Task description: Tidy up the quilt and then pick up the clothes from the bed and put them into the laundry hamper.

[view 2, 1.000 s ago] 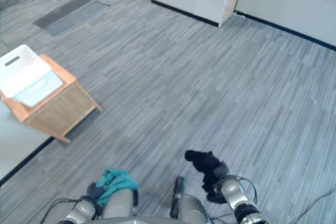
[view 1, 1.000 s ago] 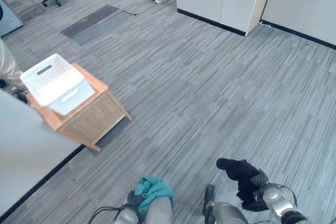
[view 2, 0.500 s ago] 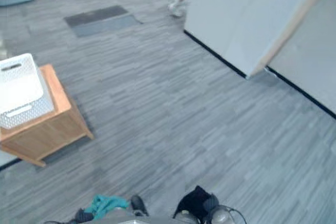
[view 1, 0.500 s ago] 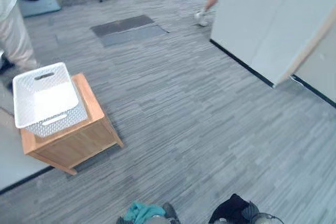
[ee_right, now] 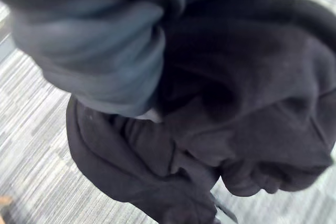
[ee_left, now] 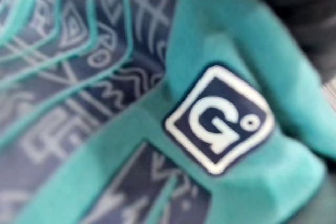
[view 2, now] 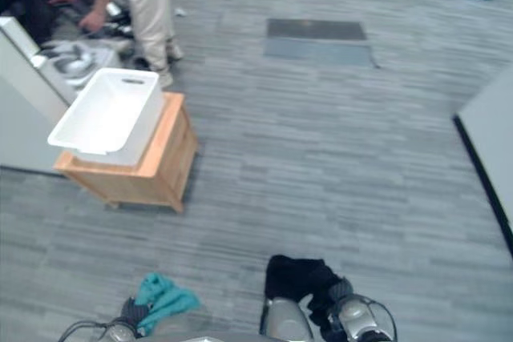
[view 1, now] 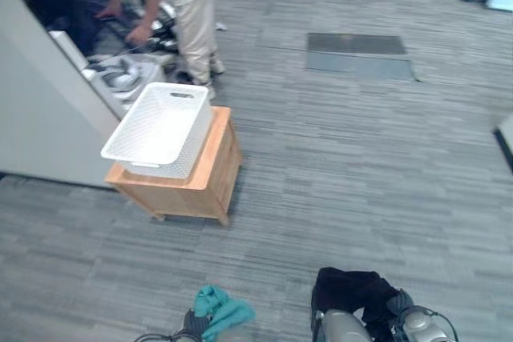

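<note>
Item one, in our left hand [view 1: 195, 323]: a crumpled teal garment with dark patterned panels [view 1: 220, 310]. It bunches over the dark cover of the hand at the bottom edge of the head views, and in the left wrist view its cloth [ee_left: 157, 103] lies right against the camera. We judge the hand closed on the cloth, since the bundle rides with the hand above the floor.

Item two, in our right hand [view 2: 343, 314]: a black soft garment, bunched and drooping [view 2: 296, 276]. It hangs forward and inward of that hand; in the right wrist view its folds [ee_right: 236, 129] hang over the striped grey carpet [view 1: 361, 166]. We judge this hand closed on it too, though the cloth hides the fingers themselves.

Item three, the destination: a white perforated plastic laundry hamper [view 1: 160, 128], rectangular and open-topped, on a low light-wood stand [view 1: 196, 190]. It lies ahead of both hands and off to the left, well apart from them, with its long axis running away from us. The left hand is the nearer; the right hand would have to cross further over.

Item four: a person in light clothes [view 1: 188, 14] bends just beyond the hamper's far end.
</note>
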Available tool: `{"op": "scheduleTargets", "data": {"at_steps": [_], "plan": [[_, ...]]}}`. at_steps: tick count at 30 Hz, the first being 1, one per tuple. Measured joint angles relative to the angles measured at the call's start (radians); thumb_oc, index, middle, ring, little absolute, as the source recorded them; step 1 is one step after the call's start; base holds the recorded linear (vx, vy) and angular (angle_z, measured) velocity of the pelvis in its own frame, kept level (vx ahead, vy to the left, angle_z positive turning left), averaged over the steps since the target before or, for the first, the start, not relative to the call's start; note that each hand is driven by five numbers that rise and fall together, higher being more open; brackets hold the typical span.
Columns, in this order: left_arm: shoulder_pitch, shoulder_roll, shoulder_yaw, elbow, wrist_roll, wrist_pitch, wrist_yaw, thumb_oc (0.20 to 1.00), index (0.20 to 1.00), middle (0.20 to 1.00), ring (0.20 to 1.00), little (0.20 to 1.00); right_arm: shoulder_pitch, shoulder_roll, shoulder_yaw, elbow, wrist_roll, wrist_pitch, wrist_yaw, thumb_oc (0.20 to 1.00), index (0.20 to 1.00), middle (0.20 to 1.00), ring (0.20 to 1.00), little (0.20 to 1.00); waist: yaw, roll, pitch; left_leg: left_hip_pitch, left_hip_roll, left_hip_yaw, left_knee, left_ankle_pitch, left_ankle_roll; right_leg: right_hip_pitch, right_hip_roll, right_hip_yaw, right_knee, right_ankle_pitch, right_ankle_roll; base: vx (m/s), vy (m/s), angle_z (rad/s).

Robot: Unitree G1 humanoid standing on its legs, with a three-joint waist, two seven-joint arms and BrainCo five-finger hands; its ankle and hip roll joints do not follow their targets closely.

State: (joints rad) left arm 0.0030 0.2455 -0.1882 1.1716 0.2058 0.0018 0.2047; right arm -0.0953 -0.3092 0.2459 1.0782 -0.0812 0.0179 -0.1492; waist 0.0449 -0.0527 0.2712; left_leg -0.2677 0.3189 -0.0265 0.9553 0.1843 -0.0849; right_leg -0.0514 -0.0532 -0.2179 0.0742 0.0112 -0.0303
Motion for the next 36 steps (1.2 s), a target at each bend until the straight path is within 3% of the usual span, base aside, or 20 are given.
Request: {"op": "scheduleTargets", "data": {"at_steps": [1, 2, 3, 5, 8, 9, 10, 11, 12, 14, 15, 17, 19, 20, 23, 24, 25, 27, 32, 36], "plan": [[0.008, 0.006, 0.002, 0.000, -0.005, 0.002, 0.000, 0.200, 0.200, 0.200, 0.200, 0.200, -0.015, 0.005, 0.003, -0.001, -0.001, 0.000, 0.000, 0.200, 0.200, 0.200, 0.200, 0.200, 0.018, -0.018, 0.009, -0.084, 0.002, 0.093, 0.101, -0.055, 0.012, 0.033, -0.003, -0.014, -0.026, -0.013, -0.017, 0.54, -0.111, 0.62], [0.035, 0.017, 0.000, -0.001, -0.006, 0.004, 0.000, 0.200, 0.200, 0.200, 0.200, 0.200, -0.031, 0.017, 0.003, 0.003, -0.009, -0.001, 0.001, 0.200, 0.200, 0.200, 0.200, 0.200, 0.035, -0.060, 0.026, -0.149, 0.008, 0.271, 0.084, -0.141, 0.030, 0.085, -0.002, -0.047, -0.079, -0.026, 0.028, 0.56, -0.035, 0.66], [0.038, 0.018, -0.001, -0.012, -0.007, 0.009, -0.003, 0.200, 0.200, 0.200, 0.200, 0.200, -0.029, 0.023, 0.002, 0.005, -0.021, 0.000, 0.002, 0.200, 0.200, 0.200, 0.200, 0.200, 0.036, -0.049, 0.023, -0.141, 0.010, 0.376, -0.063, -0.197, 0.053, 0.125, -0.001, -0.120, -0.109, -0.082, 0.129, 0.61, 0.017, 0.59], [0.067, 0.015, -0.002, -0.026, -0.007, 0.010, -0.004, 0.200, 0.200, 0.200, 0.200, 0.200, -0.033, 0.017, 0.010, 0.002, -0.030, -0.002, 0.016, 0.200, 0.200, 0.200, 0.200, 0.200, 0.067, -0.054, 0.023, -0.124, -0.036, 0.509, -0.359, -0.205, 0.043, 0.163, 0.029, -0.175, -0.107, -0.070, 0.077, 0.50, 0.058, 0.35], [0.057, 0.002, 0.010, -0.017, -0.006, 0.024, -0.009, 0.200, 0.200, 0.200, 0.200, 0.200, 0.001, 0.025, 0.003, 0.018, -0.038, 0.000, 0.024, 0.200, 0.200, 0.200, 0.200, 0.200, 0.027, -0.044, 0.002, -0.060, -0.152, 0.865, -0.724, -0.245, 0.089, 0.268, 0.113, -0.365, -0.073, -0.169, 0.185, 0.51, 0.102, 1.34], [0.057, -0.005, 0.022, -0.019, -0.006, 0.023, -0.009, 0.200, 0.200, 0.200, 0.200, 0.200, 0.008, 0.029, 0.000, 0.032, -0.038, -0.004, 0.024, 0.200, 0.200, 0.200, 0.200, 0.200, 0.022, -0.032, -0.011, -0.031, -0.162, 0.905, -0.702, -0.273, 0.144, 0.265, 0.145, -0.372, -0.033, -0.169, 0.185, 0.56, 0.314, 1.23], [0.074, -0.010, 0.020, 0.001, -0.006, 0.028, -0.019, 0.200, 0.200, 0.200, 0.200, 0.200, 0.022, 0.039, -0.006, 0.028, -0.038, -0.002, 0.024, 0.200, 0.200, 0.200, 0.200, 0.200, 0.015, -0.016, -0.029, 0.049, -0.200, 0.898, -0.703, -0.301, 0.299, 0.293, 0.180, -0.373, 0.050, -0.170, 0.187, 0.55, 0.335, 0.81], [0.079, -0.019, 0.015, 0.024, -0.006, 0.038, -0.029, 0.200, 0.200, 0.200, 0.200, 0.200, 0.068, 0.034, -0.003, 0.012, -0.038, -0.009, 0.024, 0.200, 0.200, 0.200, 0.200, 0.200, -0.009, 0.012, -0.054, 0.160, -0.253, 0.852, -0.814, -0.334, 0.358, 0.271, 0.172, -0.401, 0.271, -0.206, 0.201, 0.46, 0.308, 1.08], [0.084, 0.001, 0.003, 0.025, -0.006, 0.043, -0.036, 0.200, 0.200, 0.200, 0.200, 0.200, 0.074, 0.066, -0.002, 0.018, -0.039, -0.009, 0.019, 0.200, 0.200, 0.200, 0.200, 0.200, -0.030, -0.031, -0.063, 0.206, -0.321, 0.804, -0.910, -0.306, 0.376, 0.198, 0.066, -0.420, 0.491, -0.244, 0.171, 0.36, 0.184, 1.14], [0.056, 0.003, 0.001, 0.030, -0.004, 0.038, -0.037, 0.200, 0.200, 0.200, 0.200, 0.200, 0.105, 0.068, 0.007, 0.002, -0.038, -0.016, 0.024, 0.200, 0.200, 0.200, 0.200, 0.200, -0.048, -0.054, -0.077, 0.246, -0.336, 0.715, -0.896, -0.305, 0.354, 0.028, -0.109, -0.336, 0.871, -0.237, 0.234, 0.39, 0.051, 1.03], [0.036, 0.007, -0.011, 0.038, -0.004, 0.039, -0.038, 0.200, 0.200, 0.200, 0.200, 0.200, 0.094, 0.067, 0.009, -0.005, -0.038, -0.014, 0.024, 0.200, 0.200, 0.200, 0.200, 0.200, -0.060, -0.058, -0.073, 0.254, -0.339, 0.666, -0.880, -0.310, 0.319, -0.044, -0.154, -0.261, 0.944, -0.243, 0.220, 0.47, -0.138, 1.27], [0.004, 0.011, -0.018, 0.029, -0.003, 0.038, -0.037, 0.200, 0.200, 0.200, 0.200, 0.200, 0.096, 0.060, 0.010, -0.028, -0.038, -0.015, 0.024, 0.200, 0.200, 0.200, 0.200, 0.200, -0.097, -0.040, -0.074, 0.290, -0.333, 0.606, -0.921, -0.288, 0.289, -0.154, -0.166, -0.119, 0.819, -0.257, 0.197, 0.41, -0.279, 1.35], [-0.026, 0.025, -0.043, 0.005, 0.005, 0.026, -0.028, 0.200, 0.200, 0.200, 0.200, 0.200, 0.098, 0.052, 0.040, -0.050, -0.038, -0.019, 0.025, 0.200, 0.200, 0.200, 0.200, 0.200, -0.115, -0.006, -0.065, 0.314, -0.299, 0.496, -0.957, -0.255, 0.231, -0.156, -0.117, -0.009, 0.435, -0.251, 0.184, 0.26, -0.280, 1.36], [-0.049, 0.032, -0.049, -0.023, 0.006, 0.019, -0.018, 0.200, 0.200, 0.200, 0.200, 0.200, 0.099, 0.052, 0.040, -0.052, -0.038, -0.022, 0.025, 0.200, 0.200, 0.200, 0.200, 0.200, -0.104, 0.000, -0.061, 0.339, -0.286, 0.438, -0.980, -0.240, 0.203, -0.168, -0.111, 0.036, 0.204, -0.189, 0.176, 0.34, -0.232, 1.35], [-0.083, 0.050, -0.062, -0.029, 0.016, 0.018, -0.008, 0.200, 0.200, 0.200, 0.200, 0.200, 0.102, 0.034, 0.071, -0.060, -0.039, -0.022, 0.024, 0.200, 0.200, 0.200, 0.200, 0.200, -0.124, -0.004, -0.057, 0.351, -0.260, 0.296, -1.004, -0.249, 0.150, -0.112, -0.052, 0.244, -0.080, -0.073, 0.175, 0.24, -0.190, 1.62], [-0.081, 0.072, -0.084, -0.040, 0.018, 0.008, -0.008, 0.200, 0.200, 0.200, 0.200, 0.200, 0.116, 0.040, 0.069, -0.055, -0.039, -0.019, 0.025, 0.200, 0.200, 0.200, 0.200, 0.200, -0.119, -0.049, -0.060, 0.387, -0.287, 0.279, -1.006, -0.242, 0.125, -0.093, -0.071, 0.248, -0.098, -0.041, 0.166, 0.37, -0.364, 1.33], [-0.053, 0.076, -0.094, -0.062, 0.035, 0.007, -0.005, 0.200, 0.200, 0.200, 0.200, 0.200, 0.096, 0.036, 0.075, -0.026, -0.039, -0.008, 0.026, 0.200, 0.200, 0.200, 0.200, 0.200, -0.085, -0.061, -0.055, 0.429, -0.241, 0.275, -1.004, -0.266, 0.048, -0.068, -0.053, 0.210, -0.054, 0.124, 0.105, 0.26, -0.273, 0.78], [-0.031, 0.067, -0.097, -0.051, 0.035, 0.000, -0.009, 0.200, 0.200, 0.200, 0.200, 0.200, 0.067, 0.034, 0.063, -0.031, -0.039, -0.013, 0.023, 0.200, 0.200, 0.200, 0.200, 0.200, -0.077, -0.025, -0.064, 0.359, -0.173, 0.260, -0.856, -0.272, 0.016, -0.001, -0.019, 0.153, -0.125, 0.113, 0.084, 0.18, -0.201, 0.76], [-0.043, 0.041, -0.037, -0.034, 0.030, -0.002, -0.006, 0.200, 0.200, 0.200, 0.200, 0.200, 0.004, 0.009, 0.027, -0.032, -0.042, -0.014, 0.020, 0.200, 0.200, 0.200, 0.200, 0.200, -0.070, -0.053, -0.017, 0.079, -0.093, 0.299, -0.405, -0.210, -0.087, 0.090, -0.034, 0.028, -0.165, 0.075, -0.016, 0.20, -0.116, 0.78], [-0.021, 0.030, -0.010, -0.030, -0.009, 0.001, -0.006, 0.200, 0.200, 0.200, 0.200, 0.200, -0.022, 0.011, 0.028, -0.006, -0.070, -0.009, 0.023, 0.200, 0.200, 0.200, 0.200, 0.200, -0.069, -0.032, 0.004, 0.128, -0.029, 0.491, -0.739, -0.145, -0.066, 0.157, -0.016, 0.005, -0.165, 0.019, 0.016, 0.37, 0.177, 0.18]]}}
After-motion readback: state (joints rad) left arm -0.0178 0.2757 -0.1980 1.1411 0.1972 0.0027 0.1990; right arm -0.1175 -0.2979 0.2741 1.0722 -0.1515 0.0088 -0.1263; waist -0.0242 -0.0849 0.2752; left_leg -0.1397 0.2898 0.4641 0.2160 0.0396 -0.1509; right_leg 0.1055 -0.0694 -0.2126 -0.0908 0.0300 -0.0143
